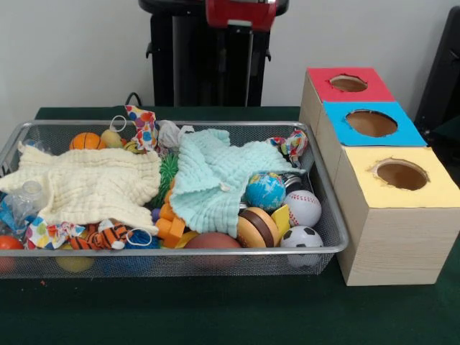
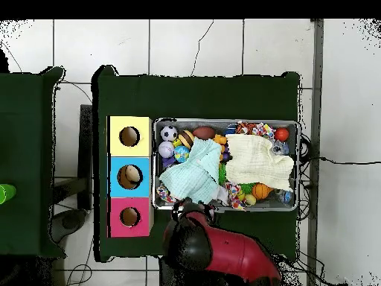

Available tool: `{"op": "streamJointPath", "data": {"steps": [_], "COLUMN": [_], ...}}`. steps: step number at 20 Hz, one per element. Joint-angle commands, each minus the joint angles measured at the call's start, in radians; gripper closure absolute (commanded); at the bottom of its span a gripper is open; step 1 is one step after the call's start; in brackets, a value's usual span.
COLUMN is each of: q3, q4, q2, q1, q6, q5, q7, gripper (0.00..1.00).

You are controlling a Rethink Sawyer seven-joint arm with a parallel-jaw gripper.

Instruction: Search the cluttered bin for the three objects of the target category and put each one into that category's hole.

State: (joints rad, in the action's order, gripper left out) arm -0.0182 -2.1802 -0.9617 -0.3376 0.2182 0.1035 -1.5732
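Front view: the wire-mesh bin (image 1: 327, 208) is sitting on the green bench (image 1: 215, 316), crowded with toys under a cream cloth (image 1: 90, 183) and a mint cloth (image 1: 215, 180). A clear plastic bottle (image 1: 27, 194) is peeking out at its left end. Three boxes with holes, red (image 1: 348, 84), blue (image 1: 370, 123) and yellow (image 1: 401, 175), are standing just beside it. The red arm (image 1: 241, 13) is showing only at the top edge.

Overhead view: the arm (image 2: 216, 249) is hanging beside the bin's (image 2: 223, 122) edge; whether the tool is spread or pressed together, I cannot tell.

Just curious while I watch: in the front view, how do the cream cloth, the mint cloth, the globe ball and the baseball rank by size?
1. Cream cloth
2. Mint cloth, nearly as large
3. Globe ball and baseball: look alike
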Motion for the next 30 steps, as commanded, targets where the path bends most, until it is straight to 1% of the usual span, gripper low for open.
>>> {"op": "streamJointPath", "data": {"steps": [1, 3, 7, 8, 10, 11, 12, 15, 18, 20, 22, 25, 27, 30], "q3": [-0.206, -0.225, -0.308, -0.331, -0.343, -0.347, -0.346, -0.301, -0.204, -0.161, -0.157, -0.182, -0.218, -0.285], "q4": [0.12, 0.138, 0.152, 0.172, 0.202, 0.248, 0.262, 0.313, 0.387, 0.439, 0.468, 0.5, 0.495, 0.463], "q2": [0.117, 0.117, 0.124, 0.137, 0.155, 0.182, 0.189, 0.23, 0.294, 0.326, 0.347, 0.369, 0.369, 0.339], "q1": [-0.133, -0.134, -0.177, -0.192, -0.196, -0.204, -0.211, -0.212, -0.207, -0.211, -0.237, -0.266, -0.285, -0.305], "q6": [0.003, 0.009, 0.027, 0.029, 0.039, 0.08, 0.091, 0.106, 0.084, 0.104, 0.11, 0.13, 0.137, 0.15], "q5": [0.121, 0.151, 0.199, 0.208, 0.218, 0.225, 0.224, 0.229, 0.235, 0.219, 0.204, 0.206, 0.206, 0.192], "q7": [0.1, 0.083, 0.121, 0.13, 0.123, 0.134, 0.12, 0.067, 0.003, -0.02, -0.023, 0.007, 0.025, 0.036], "gripper": [0.0, 0.0, 0.0, 0.0, 0.0, 0.0, 0.0, 0.0, 0.0, 0.0, 0.0, 0.0, 0.0, 0.0]}}
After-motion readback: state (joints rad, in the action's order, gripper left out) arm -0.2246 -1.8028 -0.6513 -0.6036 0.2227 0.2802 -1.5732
